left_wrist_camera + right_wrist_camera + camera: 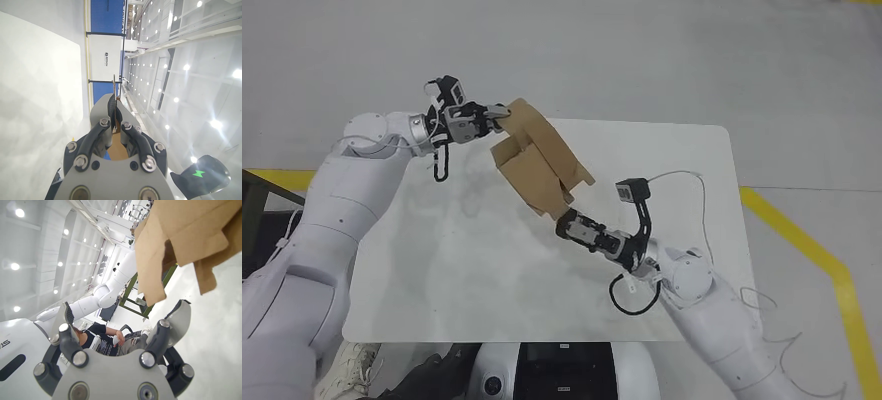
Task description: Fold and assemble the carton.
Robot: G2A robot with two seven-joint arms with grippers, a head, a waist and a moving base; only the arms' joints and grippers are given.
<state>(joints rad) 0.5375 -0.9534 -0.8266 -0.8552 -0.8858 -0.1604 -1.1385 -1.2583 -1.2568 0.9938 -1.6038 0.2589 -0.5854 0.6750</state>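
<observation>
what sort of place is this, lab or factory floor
Most likely a large industrial hall set up for robot trials: high overhead rows of ceiling lights, a yellow floor line marked round the white table, and a blue-and-white partition panel beyond it.

The brown corrugated cardboard carton (540, 165) is only partly folded: its panels stand at angles and several flaps hang loose (one short flap sticks out toward the table's right side). It hangs tilted over the far part of the white table (442, 260), with one thin edge pinched in the left gripper (504, 116).
</observation>
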